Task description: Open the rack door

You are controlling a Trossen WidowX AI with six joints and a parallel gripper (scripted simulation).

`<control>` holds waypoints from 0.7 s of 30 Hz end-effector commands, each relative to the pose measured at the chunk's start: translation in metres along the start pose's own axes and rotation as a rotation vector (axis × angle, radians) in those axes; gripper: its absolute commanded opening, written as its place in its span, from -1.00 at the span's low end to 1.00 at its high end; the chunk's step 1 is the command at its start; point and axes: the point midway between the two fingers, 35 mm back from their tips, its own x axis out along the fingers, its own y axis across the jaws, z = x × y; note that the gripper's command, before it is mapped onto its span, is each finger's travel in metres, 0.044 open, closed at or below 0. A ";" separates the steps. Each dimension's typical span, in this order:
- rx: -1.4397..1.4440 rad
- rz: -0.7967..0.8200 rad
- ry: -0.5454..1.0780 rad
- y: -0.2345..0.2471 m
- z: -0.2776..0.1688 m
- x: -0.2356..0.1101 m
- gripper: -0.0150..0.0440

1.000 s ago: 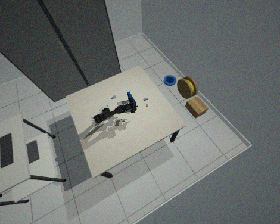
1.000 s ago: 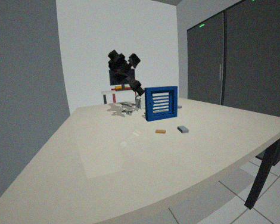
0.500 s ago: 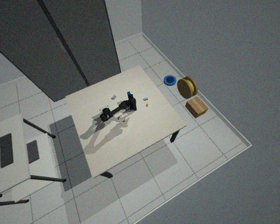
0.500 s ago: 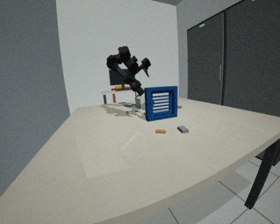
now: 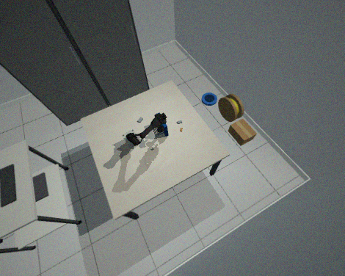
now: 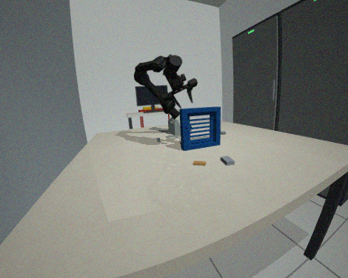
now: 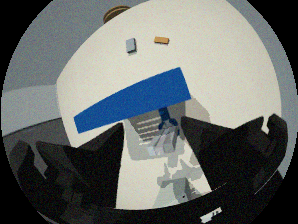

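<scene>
The blue rack frame (image 5: 166, 130) (image 6: 186, 138) (image 7: 132, 100) stands upright on the table (image 5: 136, 191) (image 6: 129, 192). White slats (image 6: 200, 127) show through its opening. In the wrist view, a short blue piece with a forked end (image 7: 165, 116) and a pale grey block (image 7: 165, 141) lie below the frame's top edge, on the arm's side. I cannot tell clearly which part is the handle or how it is turned. My gripper (image 6: 186, 105) (image 7: 152, 124) is open, with nothing visible between its fingers. It points down, above and behind the frame in the exterior view.
Beyond the frame lie a grey block (image 5: 179, 122) (image 6: 227, 160) (image 7: 131, 45) and an orange block (image 5: 181, 129) (image 6: 199, 163) (image 7: 161, 40). Another grey piece (image 5: 140, 120) lies on the cabinet side, and a small dark piece (image 5: 153, 149) (image 6: 158, 140) lies on the opposite side.
</scene>
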 end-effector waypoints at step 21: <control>-0.289 -0.361 0.273 0.013 -0.033 -0.006 0.46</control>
